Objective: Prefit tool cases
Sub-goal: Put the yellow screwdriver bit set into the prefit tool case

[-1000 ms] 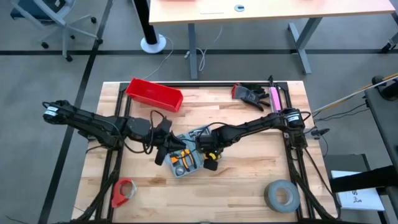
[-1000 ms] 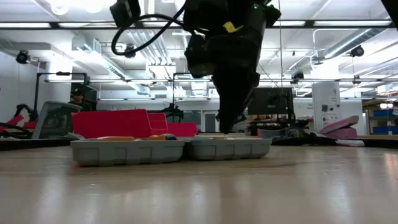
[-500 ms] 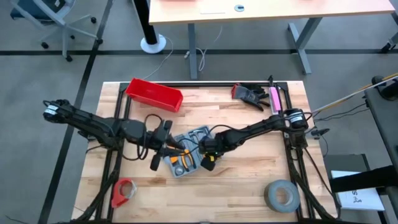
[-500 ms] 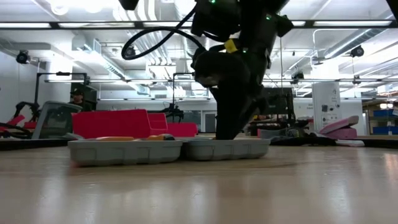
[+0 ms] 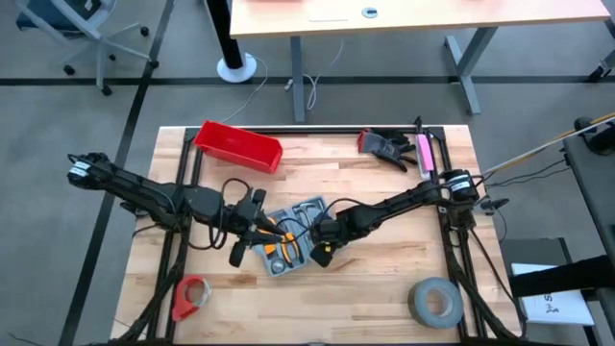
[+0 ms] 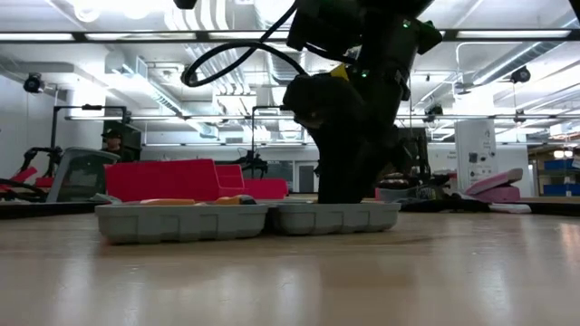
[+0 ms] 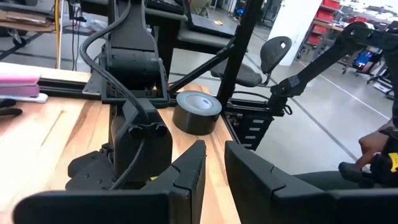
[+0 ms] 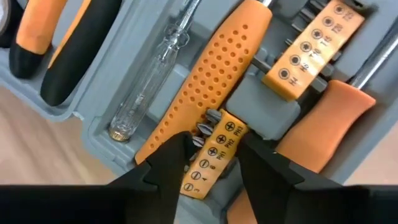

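Two arms crowd over the tool case (image 5: pixel 288 240), which lies open and flat on the counter (image 5: pixel 384 288) near its middle, with the red bin (image 5: pixel 238 145) well behind it and the grey tape roll (image 5: pixel 434 302) off toward the front right corner. The right gripper (image 8: pixel 214 158) is down inside the case, and its wrist view tells the story: the jaws stand apart on either side of a small orange bit holder (image 8: pixel 214 152), which lies tilted against the long perforated orange hammer handle (image 8: pixel 211 81). Whether the pads actually touch the holder I cannot tell, but they are not pinching it. So this looks like the seating step: a bit strip being placed into its moulded recess.

Above the case's left half, the left gripper (image 7: pixel 214 171) hangs with its jaws nearly together and nothing between them.

Next call, I'd say: the strip seems crooked and not yet bedded, so the right gripper needs either to nudge it square into the grey slot or lift clear without dragging it out.
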Robot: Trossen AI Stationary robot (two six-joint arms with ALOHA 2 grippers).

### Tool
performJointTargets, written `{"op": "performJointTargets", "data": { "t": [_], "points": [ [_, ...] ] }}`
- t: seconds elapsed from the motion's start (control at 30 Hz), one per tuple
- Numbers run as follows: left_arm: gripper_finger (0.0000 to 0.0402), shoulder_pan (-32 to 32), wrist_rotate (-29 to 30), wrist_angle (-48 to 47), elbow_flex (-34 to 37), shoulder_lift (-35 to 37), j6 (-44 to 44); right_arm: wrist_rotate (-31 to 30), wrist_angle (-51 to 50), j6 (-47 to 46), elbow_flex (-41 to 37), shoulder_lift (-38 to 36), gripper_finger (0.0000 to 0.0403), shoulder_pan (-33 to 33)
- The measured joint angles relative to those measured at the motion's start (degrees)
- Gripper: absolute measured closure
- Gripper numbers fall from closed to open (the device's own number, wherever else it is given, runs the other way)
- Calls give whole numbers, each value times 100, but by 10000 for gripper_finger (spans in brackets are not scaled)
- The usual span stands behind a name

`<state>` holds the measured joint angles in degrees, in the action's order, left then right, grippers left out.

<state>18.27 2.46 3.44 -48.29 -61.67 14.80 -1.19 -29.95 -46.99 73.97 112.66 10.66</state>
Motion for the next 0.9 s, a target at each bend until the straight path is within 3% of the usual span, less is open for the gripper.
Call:
{"op": "performJointTargets", "data": {
  "t": [0.27,0.47,0.9],
  "points": [
    [335,32,-4,-4,0,0,121,630,30,-50,-4,-9,210,59],
    [335,51,-9,-4,0,0,246,885,12,-320,-13,-7,195,76],
    [335,236,-17,-11,0,0,351,666,67,-195,-1,24,278,94]
  ]
}}
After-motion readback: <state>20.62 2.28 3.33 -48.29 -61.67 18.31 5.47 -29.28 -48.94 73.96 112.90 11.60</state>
